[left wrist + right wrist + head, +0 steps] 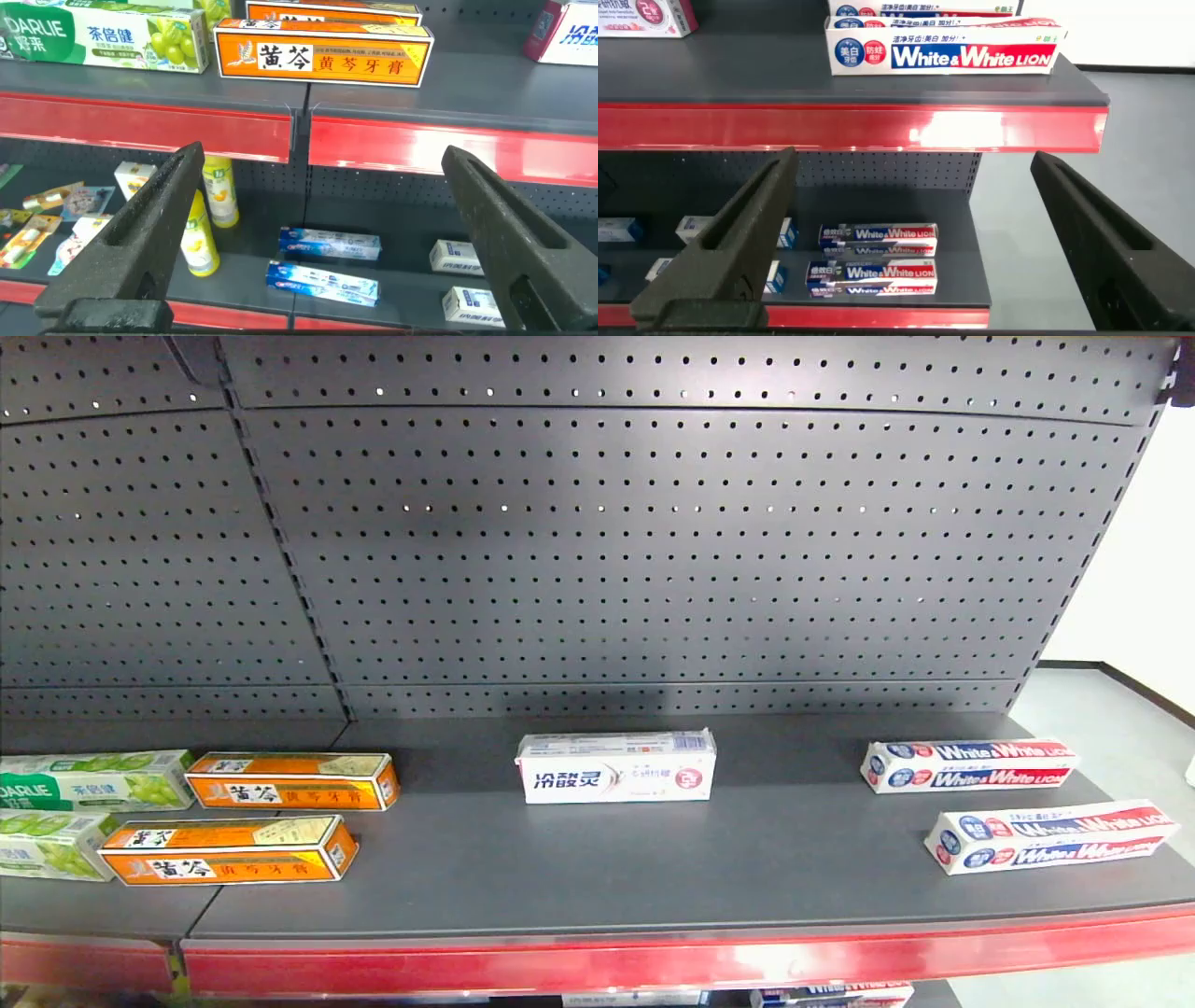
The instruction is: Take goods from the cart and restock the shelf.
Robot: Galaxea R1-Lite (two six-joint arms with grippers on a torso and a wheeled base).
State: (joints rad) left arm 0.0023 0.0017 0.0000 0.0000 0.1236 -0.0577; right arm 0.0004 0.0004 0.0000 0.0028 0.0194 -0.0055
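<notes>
Between items, facing the shelf [560,868];
both arms' jaws apart, empty; next, probably a pick from the cart.

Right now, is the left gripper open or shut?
Open and empty. The left gripper has its fingers spread wide, and the lower shelf's blue toothpaste boxes show through the gap.

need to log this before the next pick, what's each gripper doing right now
Left gripper: open, holding nothing.
Right gripper: open, holding nothing.
</notes>
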